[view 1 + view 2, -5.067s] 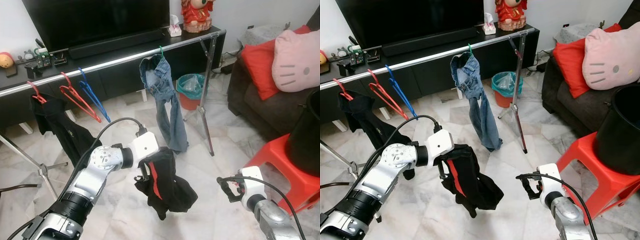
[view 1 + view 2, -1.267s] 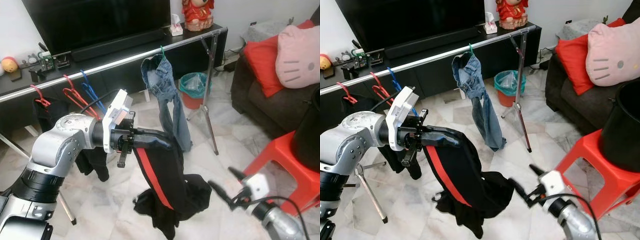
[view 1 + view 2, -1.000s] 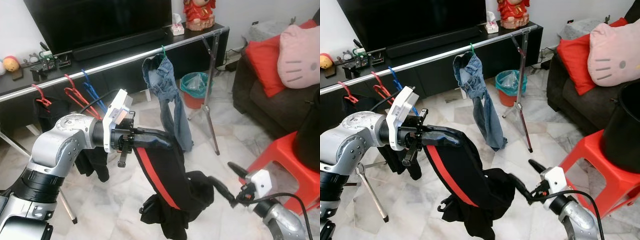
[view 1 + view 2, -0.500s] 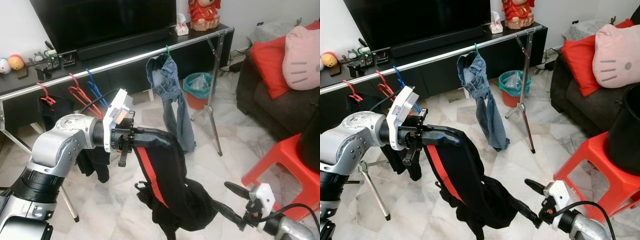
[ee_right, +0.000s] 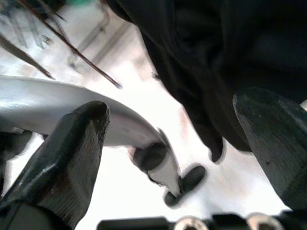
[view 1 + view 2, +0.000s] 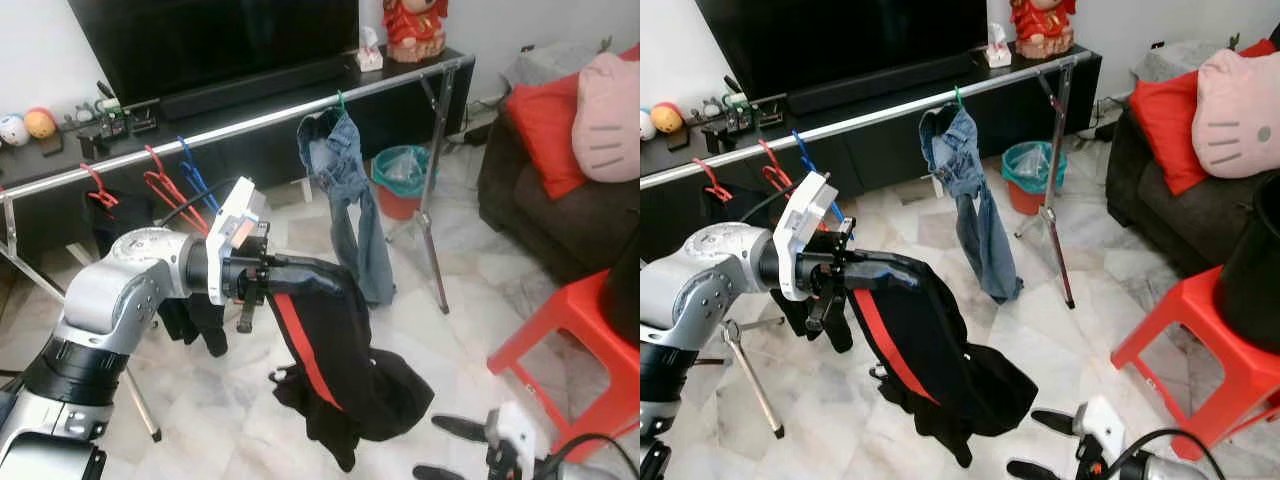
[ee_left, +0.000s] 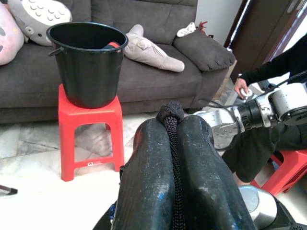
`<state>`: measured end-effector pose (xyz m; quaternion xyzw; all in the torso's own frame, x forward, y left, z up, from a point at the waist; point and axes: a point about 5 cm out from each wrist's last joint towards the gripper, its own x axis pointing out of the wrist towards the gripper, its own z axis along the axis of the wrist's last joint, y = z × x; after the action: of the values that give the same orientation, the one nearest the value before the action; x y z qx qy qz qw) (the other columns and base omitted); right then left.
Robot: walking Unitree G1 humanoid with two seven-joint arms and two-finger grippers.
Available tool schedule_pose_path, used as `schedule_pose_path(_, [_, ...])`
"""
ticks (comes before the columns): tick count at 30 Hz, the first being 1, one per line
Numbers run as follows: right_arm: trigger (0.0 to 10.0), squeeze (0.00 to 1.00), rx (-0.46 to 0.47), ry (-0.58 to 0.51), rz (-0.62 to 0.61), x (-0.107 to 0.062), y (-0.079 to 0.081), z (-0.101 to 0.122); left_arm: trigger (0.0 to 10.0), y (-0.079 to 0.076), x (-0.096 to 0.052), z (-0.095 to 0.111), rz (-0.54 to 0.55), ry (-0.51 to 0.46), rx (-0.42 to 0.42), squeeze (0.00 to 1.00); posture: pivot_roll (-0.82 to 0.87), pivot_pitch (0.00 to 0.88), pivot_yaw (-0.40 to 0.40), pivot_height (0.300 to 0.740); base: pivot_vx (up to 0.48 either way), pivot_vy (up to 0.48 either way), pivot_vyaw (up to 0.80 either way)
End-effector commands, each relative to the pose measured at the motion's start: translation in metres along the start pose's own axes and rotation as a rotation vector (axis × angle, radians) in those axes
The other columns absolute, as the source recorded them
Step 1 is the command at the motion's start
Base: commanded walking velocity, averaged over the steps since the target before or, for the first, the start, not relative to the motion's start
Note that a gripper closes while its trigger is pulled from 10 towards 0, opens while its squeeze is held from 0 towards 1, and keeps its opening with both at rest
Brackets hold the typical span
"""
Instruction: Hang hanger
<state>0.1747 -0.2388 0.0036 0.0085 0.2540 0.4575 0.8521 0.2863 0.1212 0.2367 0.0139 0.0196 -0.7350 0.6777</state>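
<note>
Left hand (image 6: 335,283) pinching black garment (image 6: 340,360), no hanger visible inside

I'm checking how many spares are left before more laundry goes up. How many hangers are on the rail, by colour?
On the rail:
Red hangers: 2
Blue hanger: 1
Green hanger: 1
Total: 4
</note>
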Motion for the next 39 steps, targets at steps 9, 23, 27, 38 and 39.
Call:
schedule_pose_path(9, [10.0,0.00,-0.137,-0.075,-0.206,0.006,-0.023,0.025,10.0,0.000,-0.002,0.009,-0.007,-0.012,0.030,0.00,0.09,0.021,0.157,0.740,0.000,0.000,0.00])
schedule_pose_path(23, [10.0,0.00,-0.130,0.069,-0.230,0.004,-0.023,-0.001,10.0,-0.002,-0.003,0.011,-0.015,-0.011,0.034,0.00,0.09,0.021,0.154,0.740,0.000,0.000,0.00])
schedule_pose_path(27, [10.0,0.00,-0.141,0.110,-0.238,0.005,-0.023,-0.007,10.0,-0.004,-0.003,0.013,-0.023,-0.012,0.037,0.00,0.10,0.018,0.153,0.740,0.000,0.000,0.00])
schedule_pose_path(38, [10.0,0.00,-0.228,0.137,-0.472,0.006,-0.043,-0.001,10.0,-0.007,-0.003,0.014,-0.053,-0.010,0.037,0.00,0.10,0.006,0.154,0.740,0.000,0.000,0.00])
schedule_pose_path(39, [10.0,0.00,-0.247,0.134,-0.501,0.006,-0.046,0.002,10.0,-0.007,-0.003,0.014,-0.054,-0.009,0.038,0.00,0.10,0.006,0.154,0.740,0.000,0.000,0.00])
